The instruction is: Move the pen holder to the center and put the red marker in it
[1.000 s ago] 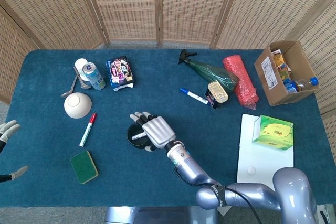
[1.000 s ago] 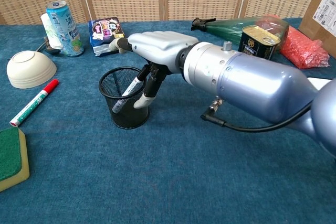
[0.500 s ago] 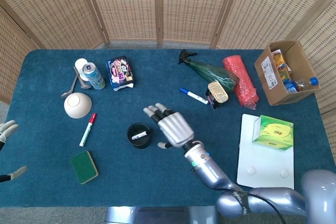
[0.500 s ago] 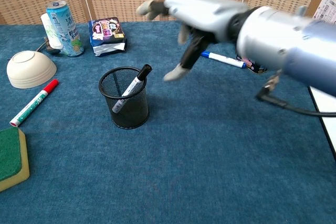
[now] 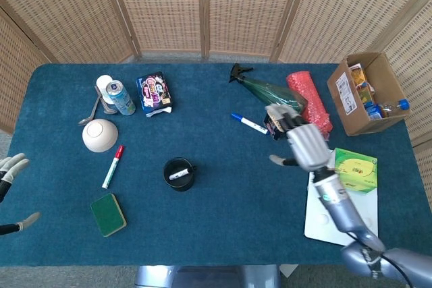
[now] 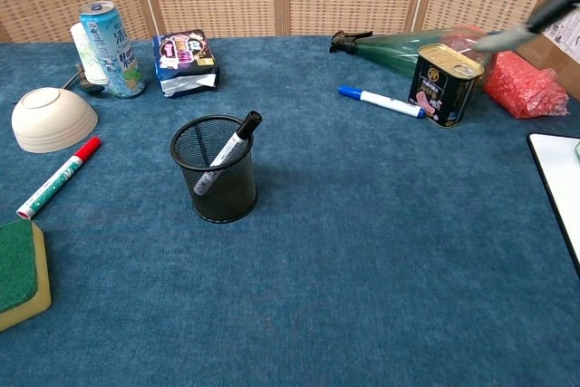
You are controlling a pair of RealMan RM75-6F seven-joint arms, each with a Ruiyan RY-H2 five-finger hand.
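A black mesh pen holder (image 5: 179,174) (image 6: 215,169) stands upright left of the table's middle, with a black-capped marker leaning inside it. The red marker (image 5: 113,166) (image 6: 58,177) lies flat on the blue cloth to its left, near a white bowl. My right hand (image 5: 304,143) hovers open over the right side of the table, far from the holder; in the chest view only blurred fingertips (image 6: 544,8) show at the top right. My left hand (image 5: 10,170) sits open at the far left edge, holding nothing.
White bowl (image 5: 100,134), drink can (image 5: 120,98), snack pack (image 5: 154,93) at back left. Green sponge (image 5: 109,214) front left. Blue marker (image 5: 249,123), tin can (image 5: 279,120), green spray bottle (image 5: 266,90), red bubble wrap (image 5: 310,104), cardboard box (image 5: 366,93), white tray (image 5: 333,210) with green box (image 5: 354,169) on the right.
My right hand let go of the pen holder, lifted and swept right across the table to the tin can area. The holder stays standing where it was left. The left hand barely moved.
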